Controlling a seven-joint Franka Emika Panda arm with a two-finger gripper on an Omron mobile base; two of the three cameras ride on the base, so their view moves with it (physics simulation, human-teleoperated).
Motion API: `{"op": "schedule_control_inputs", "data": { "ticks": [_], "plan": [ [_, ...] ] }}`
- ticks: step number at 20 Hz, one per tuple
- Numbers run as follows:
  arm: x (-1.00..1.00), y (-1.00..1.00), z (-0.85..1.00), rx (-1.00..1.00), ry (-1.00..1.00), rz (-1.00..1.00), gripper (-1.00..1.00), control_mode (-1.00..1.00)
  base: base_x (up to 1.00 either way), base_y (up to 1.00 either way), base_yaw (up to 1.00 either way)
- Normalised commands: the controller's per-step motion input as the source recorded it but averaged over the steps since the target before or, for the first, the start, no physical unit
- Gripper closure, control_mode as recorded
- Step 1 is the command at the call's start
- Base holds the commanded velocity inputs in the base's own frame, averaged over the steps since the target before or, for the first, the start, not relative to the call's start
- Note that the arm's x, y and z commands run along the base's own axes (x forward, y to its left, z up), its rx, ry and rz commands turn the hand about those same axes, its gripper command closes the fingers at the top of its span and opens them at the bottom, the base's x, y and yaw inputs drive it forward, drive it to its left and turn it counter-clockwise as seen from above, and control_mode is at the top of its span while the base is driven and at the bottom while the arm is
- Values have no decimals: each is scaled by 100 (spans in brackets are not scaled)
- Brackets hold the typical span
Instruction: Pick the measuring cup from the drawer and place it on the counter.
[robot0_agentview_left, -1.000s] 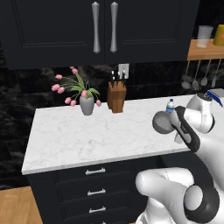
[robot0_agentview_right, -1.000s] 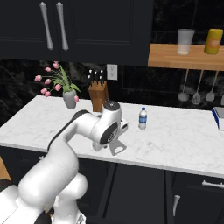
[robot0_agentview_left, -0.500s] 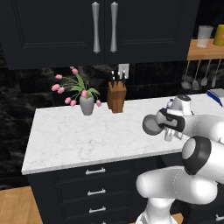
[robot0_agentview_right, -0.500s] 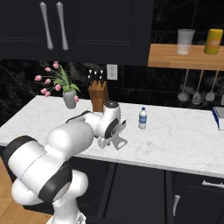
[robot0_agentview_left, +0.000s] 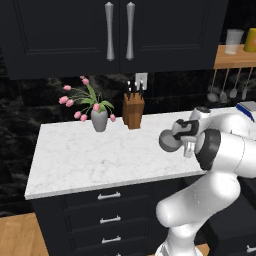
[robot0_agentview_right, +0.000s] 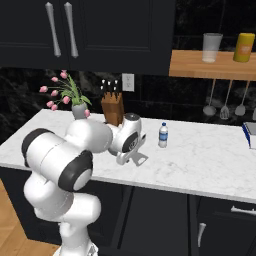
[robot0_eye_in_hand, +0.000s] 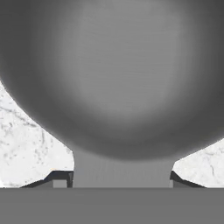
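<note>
The measuring cup (robot0_agentview_left: 169, 141) is held above the counter (robot0_agentview_left: 95, 155), to the right of the knife block (robot0_agentview_left: 133, 111) and nearer the front edge than the block, its round grey bowl turned outward. In the hand view the cup (robot0_eye_in_hand: 113, 74) is seen close up, its flat handle running down between the two dark finger tips (robot0_eye_in_hand: 59, 179), so the jaws are closed on that handle; white marble (robot0_eye_in_hand: 26, 144) is seen on either side beneath it. The gripper (robot0_agentview_left: 187, 145) is seen just right of the cup, over the counter's front part. A vase of pink tulips (robot0_agentview_left: 99, 119) stands left of the knife block, and a small water bottle (robot0_agentview_right: 163, 135) stands right of the block on the marble, apart from the arm
</note>
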Motion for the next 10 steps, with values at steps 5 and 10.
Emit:
{"op": "schedule_control_inputs", "data": {
  "ticks": [5, 10],
  "plan": [
    [34, 0, -30, 0, 0, 1, 100, -100, 0, 0, 0],
    [0, 3, -10, 0, 0, 0, 100, -100, 0, 0, 0]
  ]
}}
